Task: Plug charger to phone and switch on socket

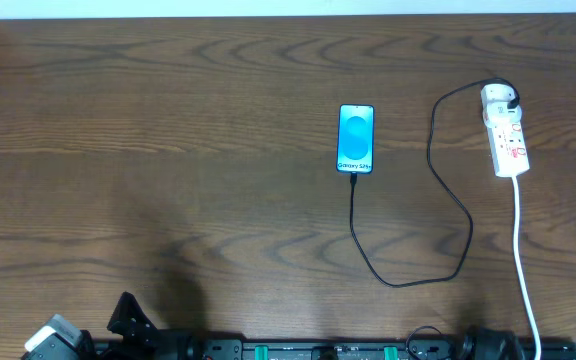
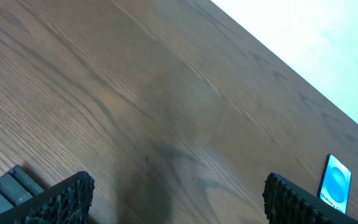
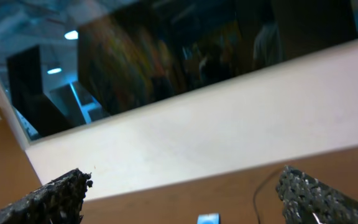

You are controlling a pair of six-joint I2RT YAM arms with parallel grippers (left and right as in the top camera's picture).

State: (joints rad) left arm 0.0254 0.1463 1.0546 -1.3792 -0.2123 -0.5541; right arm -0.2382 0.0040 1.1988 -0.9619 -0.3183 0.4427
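Charger (image 1: 353, 205) meets the phone (image 1: 356, 138) at its six o'clock end, socket (image 1: 508, 140) off at three o'clock; left claw (image 2: 179, 199) and right claw (image 3: 185, 199) both spread wide.

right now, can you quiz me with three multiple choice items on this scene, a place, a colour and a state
1. The socket lies where from the phone? A) left B) right C) on it
2. Phone screen colour? A) red B) blue C) green
3. The left gripper is? A) open, empty B) shut, empty C) shut on phone
Answers: 1 B, overhead it sits right of the phone; 2 B, the screen glows blue; 3 A, its fingers stand wide with bare table between.
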